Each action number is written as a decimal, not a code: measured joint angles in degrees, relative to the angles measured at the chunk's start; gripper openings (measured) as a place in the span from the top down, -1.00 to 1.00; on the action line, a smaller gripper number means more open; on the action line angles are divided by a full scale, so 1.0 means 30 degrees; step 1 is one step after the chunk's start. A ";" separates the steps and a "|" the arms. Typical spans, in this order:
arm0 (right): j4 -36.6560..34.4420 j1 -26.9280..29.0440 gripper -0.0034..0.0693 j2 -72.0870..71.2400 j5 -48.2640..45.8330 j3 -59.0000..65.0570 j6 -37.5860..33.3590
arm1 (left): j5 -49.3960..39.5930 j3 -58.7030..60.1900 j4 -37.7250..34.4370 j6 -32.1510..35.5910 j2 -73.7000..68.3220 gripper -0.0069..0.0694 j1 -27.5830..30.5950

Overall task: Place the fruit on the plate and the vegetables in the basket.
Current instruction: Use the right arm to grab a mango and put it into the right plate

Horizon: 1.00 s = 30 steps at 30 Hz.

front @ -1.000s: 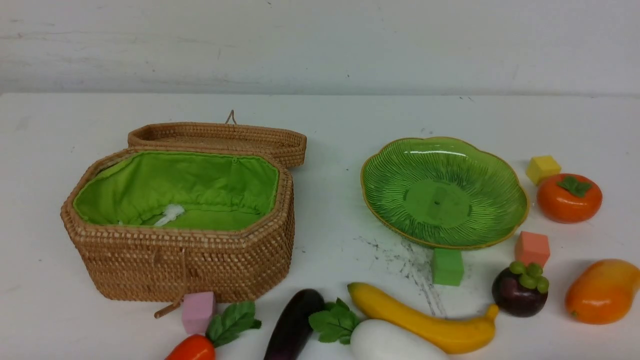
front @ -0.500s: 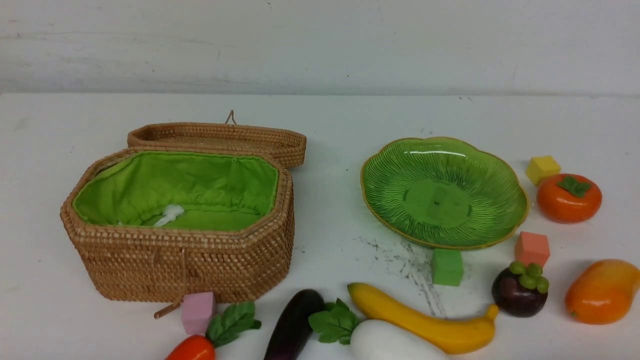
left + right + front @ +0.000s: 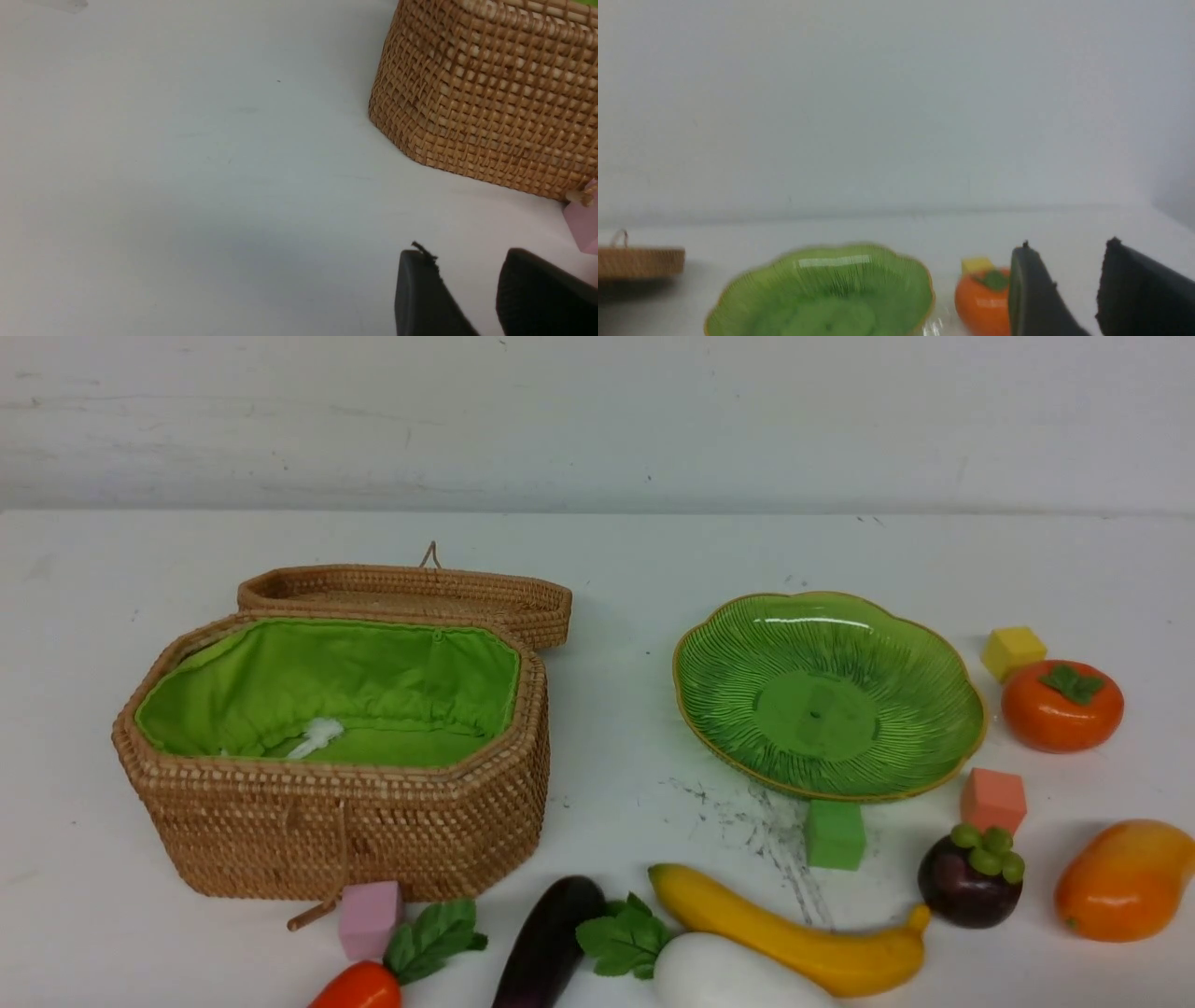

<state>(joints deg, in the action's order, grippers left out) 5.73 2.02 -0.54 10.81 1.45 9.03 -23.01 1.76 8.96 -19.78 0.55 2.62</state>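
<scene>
Left gripper (image 3: 465,254) and right gripper (image 3: 1069,245): jaws parted, holding nothing. Glossy orange persimmon (image 3: 1062,706) on counter (image 3: 616,569) just beside ribbed green plate (image 3: 747,653); dark eggplant (image 3: 546,943) lies near open, green-lined wicker basket (image 3: 373,831).

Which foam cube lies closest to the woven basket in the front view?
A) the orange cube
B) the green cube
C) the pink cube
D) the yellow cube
C: the pink cube sits right at the near wall of the basket, while the yellow cube, the green cube and the orange cube all lie around the plate.
</scene>
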 joint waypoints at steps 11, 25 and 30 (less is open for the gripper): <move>-0.0621 0.0000 0.25 0.2887 -0.2995 -0.8889 0.2898 | 0.0000 0.0000 0.0000 0.0000 0.0000 0.19 0.0000; -0.0705 0.0000 0.25 1.1698 -1.0430 -1.5535 0.3089 | 0.0000 0.0000 0.0000 0.0000 0.0000 0.19 0.0000; -0.1535 0.0000 0.25 1.3377 -1.2983 -1.5578 0.3112 | 0.0000 0.0000 0.0000 0.0000 0.0000 0.19 0.0000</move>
<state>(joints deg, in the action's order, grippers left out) 1.13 2.02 39.59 -28.14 -45.28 18.36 -23.01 1.76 8.96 -19.78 0.55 2.62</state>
